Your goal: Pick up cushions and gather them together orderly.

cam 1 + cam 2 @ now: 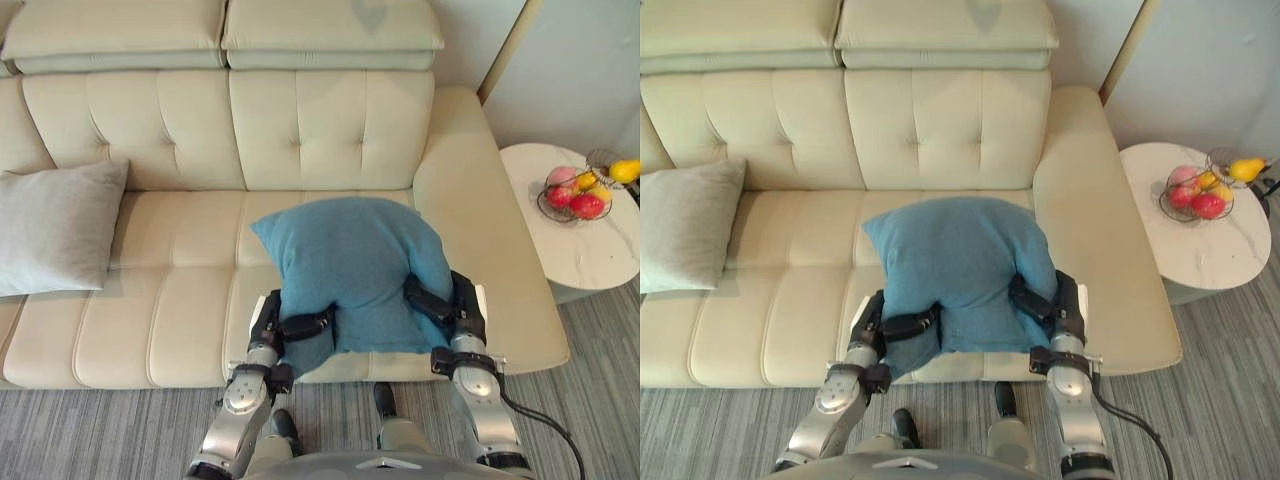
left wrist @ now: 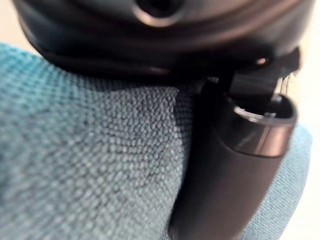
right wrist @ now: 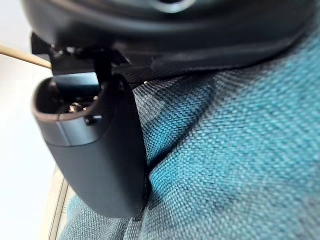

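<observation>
I see the blue cushion [image 1: 350, 262] between the left robot hand [image 1: 300, 325] and the right robot hand [image 1: 431, 298], above the sofa [image 1: 180, 310] seat. Each pinches its lower side, thumb pressed into the cloth.

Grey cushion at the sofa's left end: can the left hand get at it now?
Probably not: the left hand is clamped on the blue cushion with the right hand, and the grey cushion lies well aside.

Cream tufted sofa [image 1: 300, 130], grey striped floor [image 1: 100, 430], round white side table [image 1: 585, 250]
</observation>
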Available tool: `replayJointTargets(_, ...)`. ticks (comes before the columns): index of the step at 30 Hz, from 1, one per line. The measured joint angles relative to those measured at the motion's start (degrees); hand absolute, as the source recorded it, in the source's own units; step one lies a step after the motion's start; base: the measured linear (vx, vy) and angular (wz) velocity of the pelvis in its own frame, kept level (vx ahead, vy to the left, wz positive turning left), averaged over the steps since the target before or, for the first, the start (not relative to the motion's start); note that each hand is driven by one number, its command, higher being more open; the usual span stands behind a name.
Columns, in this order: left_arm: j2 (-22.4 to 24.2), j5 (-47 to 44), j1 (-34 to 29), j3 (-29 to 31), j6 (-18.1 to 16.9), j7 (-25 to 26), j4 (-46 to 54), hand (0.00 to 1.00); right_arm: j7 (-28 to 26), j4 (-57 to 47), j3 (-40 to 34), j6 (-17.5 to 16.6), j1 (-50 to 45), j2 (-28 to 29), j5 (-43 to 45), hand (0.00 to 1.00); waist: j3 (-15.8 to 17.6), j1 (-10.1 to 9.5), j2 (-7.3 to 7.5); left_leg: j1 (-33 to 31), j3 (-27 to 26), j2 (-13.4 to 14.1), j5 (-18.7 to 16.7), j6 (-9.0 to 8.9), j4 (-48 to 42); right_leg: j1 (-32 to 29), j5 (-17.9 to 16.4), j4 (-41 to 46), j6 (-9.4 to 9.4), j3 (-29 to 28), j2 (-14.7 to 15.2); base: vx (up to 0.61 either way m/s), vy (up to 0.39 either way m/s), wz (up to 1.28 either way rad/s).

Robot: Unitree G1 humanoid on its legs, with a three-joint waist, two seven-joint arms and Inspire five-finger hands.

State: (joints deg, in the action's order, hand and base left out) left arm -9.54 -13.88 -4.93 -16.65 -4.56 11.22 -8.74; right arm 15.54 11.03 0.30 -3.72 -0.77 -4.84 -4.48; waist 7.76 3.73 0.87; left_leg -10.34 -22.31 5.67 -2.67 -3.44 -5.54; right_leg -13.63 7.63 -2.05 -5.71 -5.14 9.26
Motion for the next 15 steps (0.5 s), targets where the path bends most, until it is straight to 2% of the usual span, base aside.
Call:
replayJointTargets(3,0.0,0.7,5.9,0.1,0.0,3.4,0.0,0.00,3.5,0.2,1.1,0.0,6.8,-1.0,-2.2,0.00,2.3,-0.05,-0.54,-2.7,0.3,-0.1,1.1,0.44,0.1,-2.4,1.5,-0.3,0.09,0.4,0.1,-0.08,-0.001,0.07)
replayJointTargets(7,-1.0,0.9,23.9,0.6,-0.1,10.4,-3.1,0.00,11.0,1.9,1.0,0.5,24.3,-2.5,-4.6,0.00,6.4,-0.87,-0.51,-9.8,1.3,-0.4,4.0,1.29,0.0,-8.7,4.8,-0.7,0.31,1.9,0.5,-0.15,0.008,0.16)
replayJointTargets(9,-1.9,0.9,30.7,1.7,-0.4,12.3,-5.4,0.00,13.3,2.7,0.9,0.5,30.5,-2.6,-4.7,0.00,7.6,-0.95,-0.41,-11.9,1.6,-0.5,5.0,1.53,0.0,-10.6,5.2,-0.7,0.24,2.3,0.7,-0.11,0.018,0.13)
replayJointTargets(10,-2.4,0.9,33.5,2.1,-0.5,13.2,-6.5,1.00,14.5,3.5,0.9,0.5,33.1,-2.6,-5.0,0.00,7.9,-0.95,-0.46,-12.9,1.9,-0.6,5.4,1.56,0.1,-11.5,5.5,-0.8,0.21,2.6,0.8,-0.08,0.023,0.16)
replayJointTargets(11,-2.8,0.9,36.9,2.4,-0.5,14.1,-7.7,1.00,15.8,4.5,0.8,0.5,36.0,-2.6,-5.1,1.00,8.4,-0.98,-0.47,-14.0,2.3,-0.7,5.9,1.51,0.1,-12.3,5.7,-0.8,0.24,3.0,0.8,-0.07,0.022,0.19)
replayJointTargets(13,-4.3,0.9,45.2,2.9,-1.2,16.1,-11.2,1.00,18.6,8.1,-0.3,0.5,43.8,-2.8,-5.1,1.00,9.8,-0.95,-0.50,-16.3,2.9,-0.8,7.6,1.48,0.9,-14.4,6.4,-1.2,0.33,3.6,0.7,-0.06,0.021,0.20)
replayJointTargets(14,-5.2,1.0,51.6,3.8,-1.6,16.6,-14.8,1.00,20.1,11.3,-1.4,0.4,49.7,-3.0,-5.2,1.00,11.3,-1.30,-0.54,-17.3,3.0,-1.0,9.1,1.58,2.3,-15.6,7.2,-1.7,0.46,3.7,0.6,-0.03,0.022,0.12)
replayJointTargets(15,-5.3,1.0,53.9,4.3,-1.6,16.7,-16.2,1.00,20.6,12.3,-1.6,0.5,51.5,-3.1,-5.2,1.00,11.8,-1.32,-0.57,-17.5,3.1,-1.1,9.6,1.65,2.9,-16.0,7.4,-1.9,0.47,3.8,0.6,-0.01,0.022,0.11)
